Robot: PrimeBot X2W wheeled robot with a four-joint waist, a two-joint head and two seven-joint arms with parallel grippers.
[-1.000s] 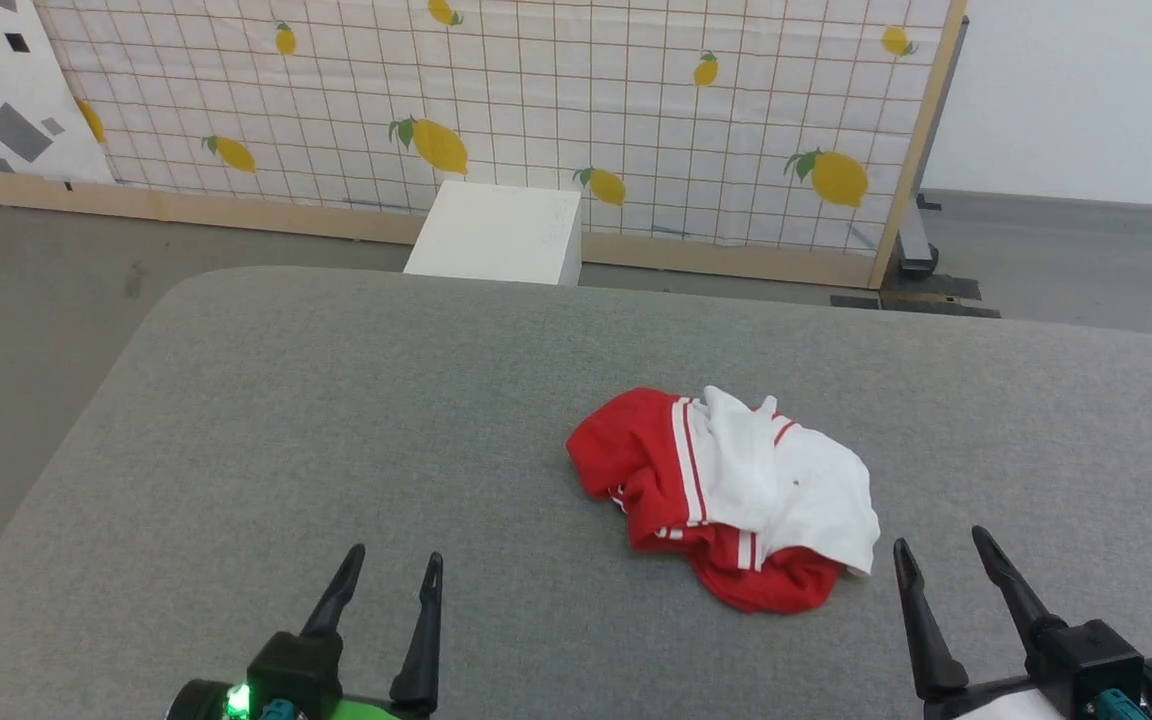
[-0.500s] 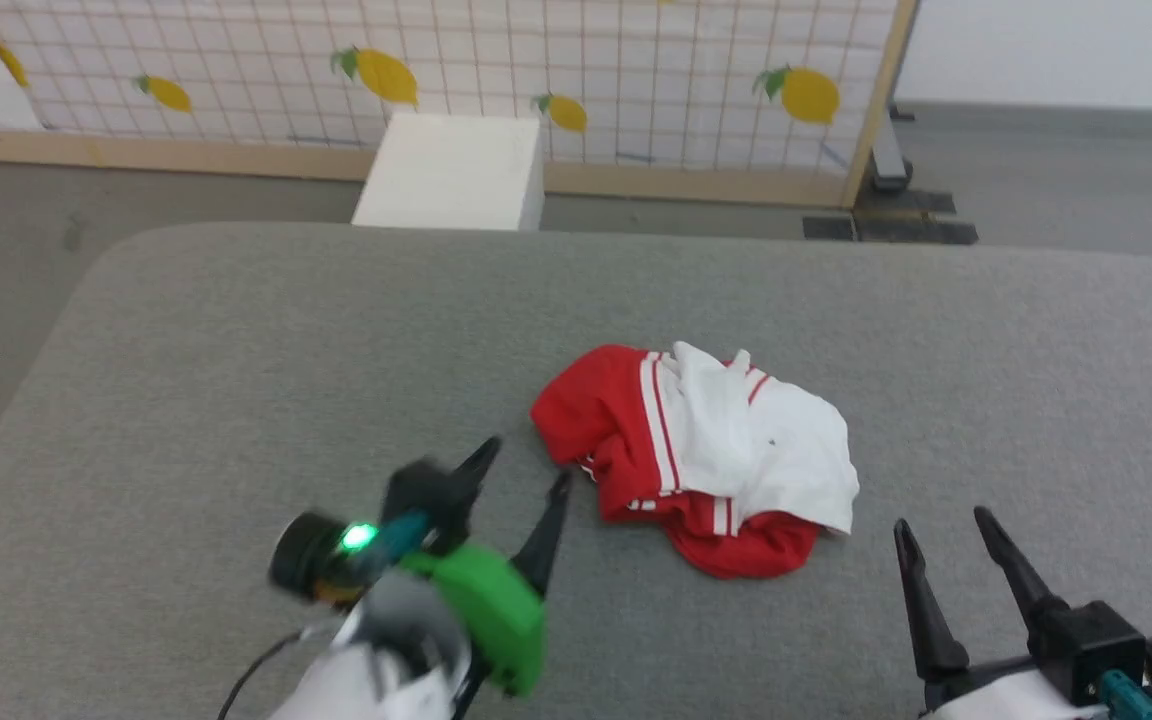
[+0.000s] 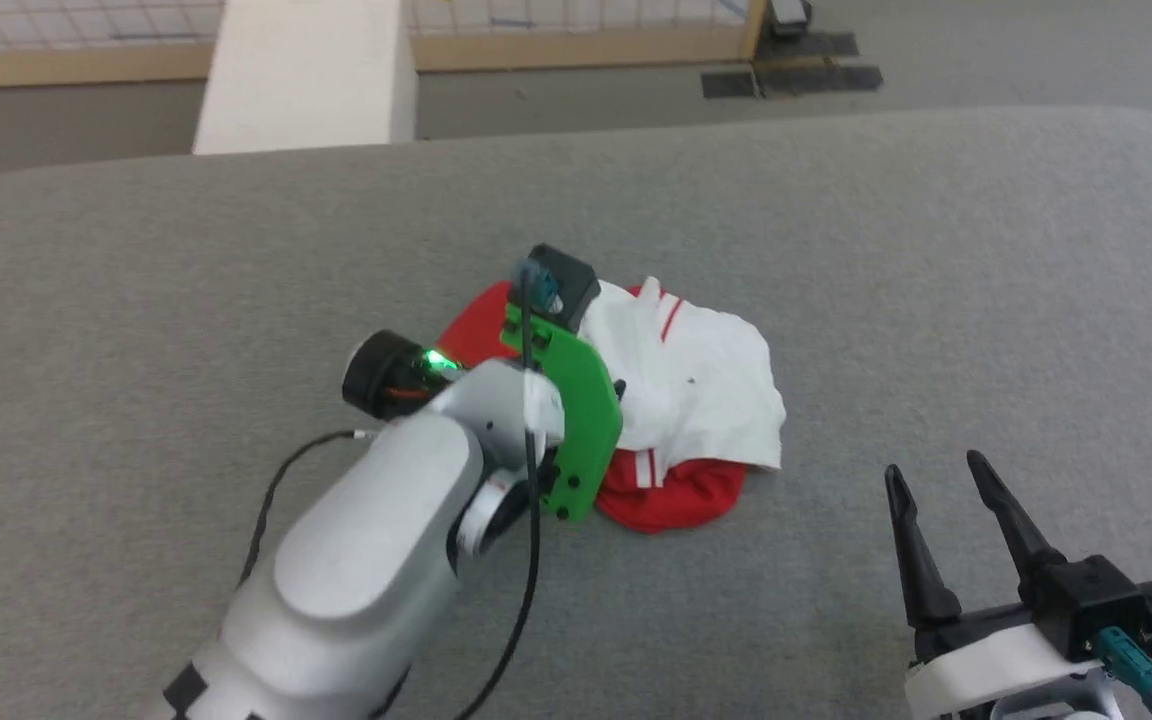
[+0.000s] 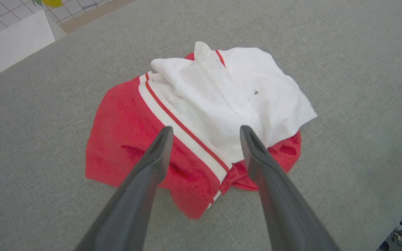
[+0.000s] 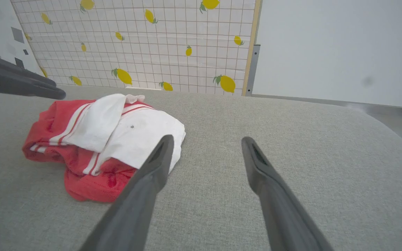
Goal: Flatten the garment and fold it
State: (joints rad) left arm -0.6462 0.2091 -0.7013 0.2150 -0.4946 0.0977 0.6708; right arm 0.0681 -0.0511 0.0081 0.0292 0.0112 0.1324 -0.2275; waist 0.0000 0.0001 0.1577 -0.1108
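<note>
Whereas a second ago the left gripper rested at lower left, it now hangs over the one crumpled red-and-white soft garment in the middle of the grey fabric surface, fingers spread, holding nothing. The right gripper stays at lower right, near the garment, likewise spread. One tiny dark mark on the white panel is unreadable.

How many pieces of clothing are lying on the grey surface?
1: the garment, crumpled near the middle of the grey surface, under the open left pincer. A smaller piece could be hidden inside its folds.
</note>
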